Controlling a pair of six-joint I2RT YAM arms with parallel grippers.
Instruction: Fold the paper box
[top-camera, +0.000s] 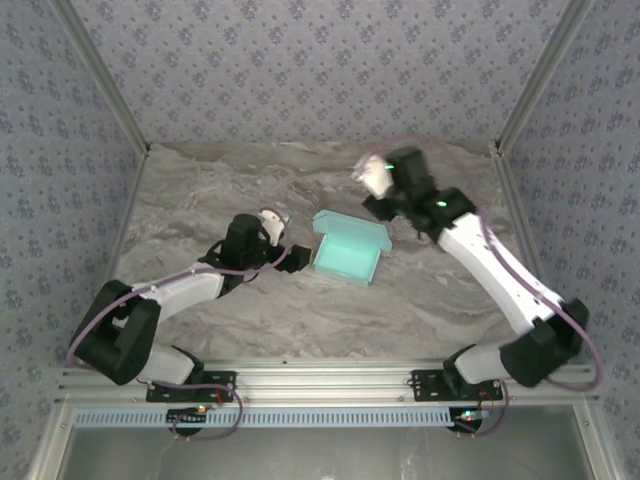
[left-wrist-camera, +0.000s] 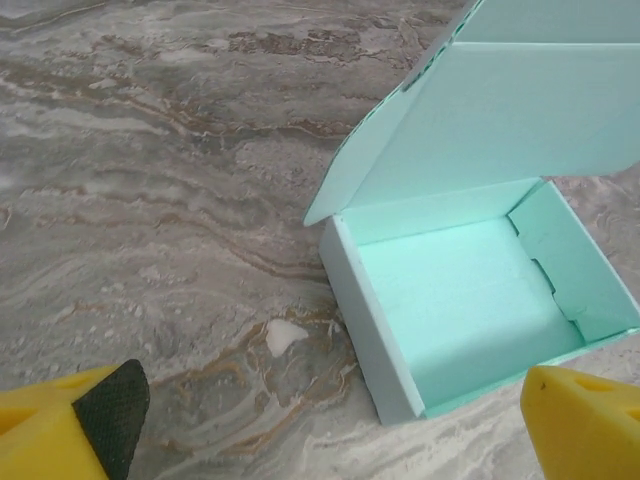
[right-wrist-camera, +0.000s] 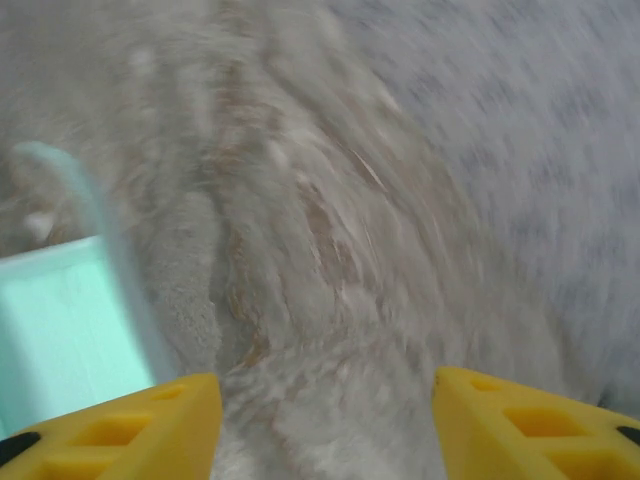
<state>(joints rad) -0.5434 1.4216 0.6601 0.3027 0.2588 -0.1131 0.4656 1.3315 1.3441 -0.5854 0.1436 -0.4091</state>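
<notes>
The paper box (top-camera: 348, 252) is a light turquoise card box that lies on the marble table with its lid flap standing up along the far side. In the left wrist view the paper box (left-wrist-camera: 470, 290) shows an empty inside. My left gripper (top-camera: 288, 256) sits just left of the box, and its near corner lies between the spread yellow fingers (left-wrist-camera: 80, 420). This left gripper (left-wrist-camera: 335, 420) is open and touches nothing. My right gripper (top-camera: 378, 205) hovers behind the box's right end. It (right-wrist-camera: 325, 420) is open over bare table, with the box (right-wrist-camera: 60, 330) at its left.
The marble tabletop (top-camera: 200, 190) is walled by patterned panels at the back and sides. The arms' bases stand on the metal rail (top-camera: 320, 378) at the near edge. The right wrist view is blurred.
</notes>
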